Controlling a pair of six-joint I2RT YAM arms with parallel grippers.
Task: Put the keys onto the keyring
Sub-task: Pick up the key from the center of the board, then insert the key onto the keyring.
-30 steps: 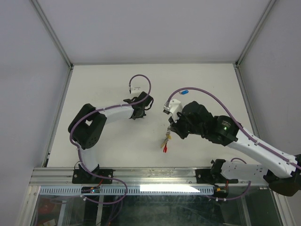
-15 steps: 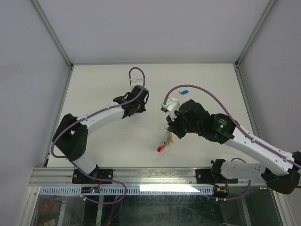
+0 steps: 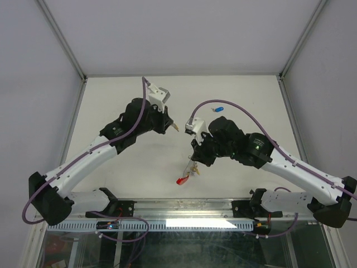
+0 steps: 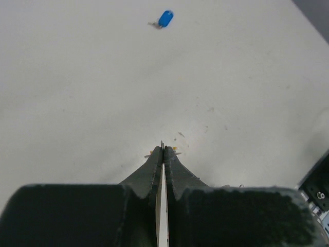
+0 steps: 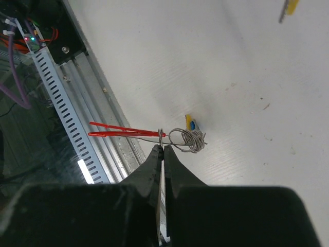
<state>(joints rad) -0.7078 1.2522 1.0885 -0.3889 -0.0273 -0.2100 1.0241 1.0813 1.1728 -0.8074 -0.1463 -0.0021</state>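
The left arm reached out across the table [image 3: 111,95], its left gripper [image 3: 174,127] clenched on a yellow key [image 3: 176,128]. The right arm bent inward, and its right gripper [image 3: 195,159] was pinched on the keyring [image 3: 188,171], which dangled over the table's near part. The right wrist view showed the grey coil of rings [image 5: 191,139], the red strip [image 5: 123,129] jutting left and a yellow-capped key [image 5: 191,124] beside the coil. The left wrist view showed a metal sliver at the closed tips and a blue key [image 4: 165,18] lying well apart.
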